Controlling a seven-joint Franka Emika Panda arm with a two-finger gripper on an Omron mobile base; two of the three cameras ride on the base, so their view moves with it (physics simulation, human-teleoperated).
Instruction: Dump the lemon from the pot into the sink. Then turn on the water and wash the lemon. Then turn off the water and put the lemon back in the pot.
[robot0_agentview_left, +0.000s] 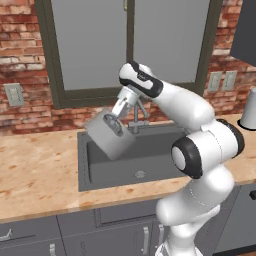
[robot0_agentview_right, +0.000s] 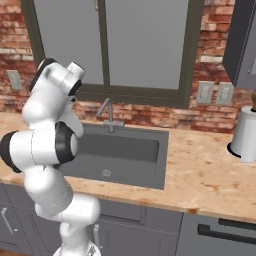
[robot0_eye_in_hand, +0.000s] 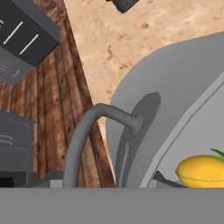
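Before a brick wall and window, the gripper (robot0_agentview_left: 116, 121) holds the grey pot (robot0_agentview_left: 109, 133) tilted above the sink (robot0_agentview_left: 150, 155) by its handle (robot0_eye_in_hand: 87, 131); the lemon (robot0_eye_in_hand: 201, 171) sits inside, near the rim, not yet dumped.

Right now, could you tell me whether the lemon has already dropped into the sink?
No: the hand view shows the lemon inside the pot, and the left base view shows the sink holding nothing.
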